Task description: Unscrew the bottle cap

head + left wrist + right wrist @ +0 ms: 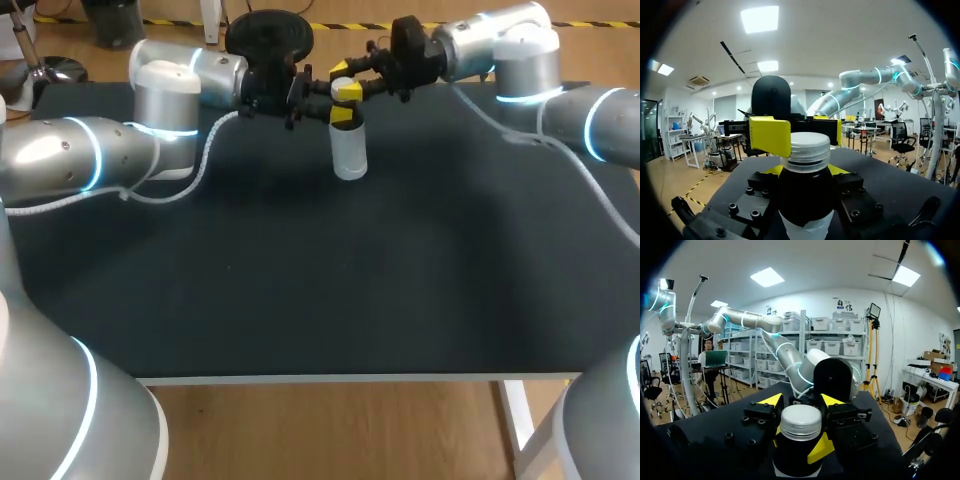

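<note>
Black table top [300, 300], dark and matte. The work sits at its far middle, close to the back edge.

Finding 1: The bottle [349, 155] stands upright on the table, pale below and dark above. Its silver cap [810, 150] looks fully seated, with no gap showing under it.

Finding 2: The left gripper [806, 172] comes in from the left at shoulder height. Its fingers are closed narrowly on the dark body just under the cap.

Finding 3: The right gripper [799, 439] comes in from the opposite side. Its yellow pads [770, 136] stand against both sides of the cap, high on its ribbed edge.

Finding 4: The two grippers face each other head-on, very near one another, with only the bottle between them.

Risks, as judged:
- The hold on the cap sits high and looks shallow. Under torque the pads could skid round the ribs and leave the thread unturned.
- If the left hold on the smooth dark body is too light, the whole bottle would turn with the cap.
- A wrist rotation in this tight spacing could bring one finger block against the other.
- Any sideways pull while twisting could tilt the bottle toward the back edge.
</note>
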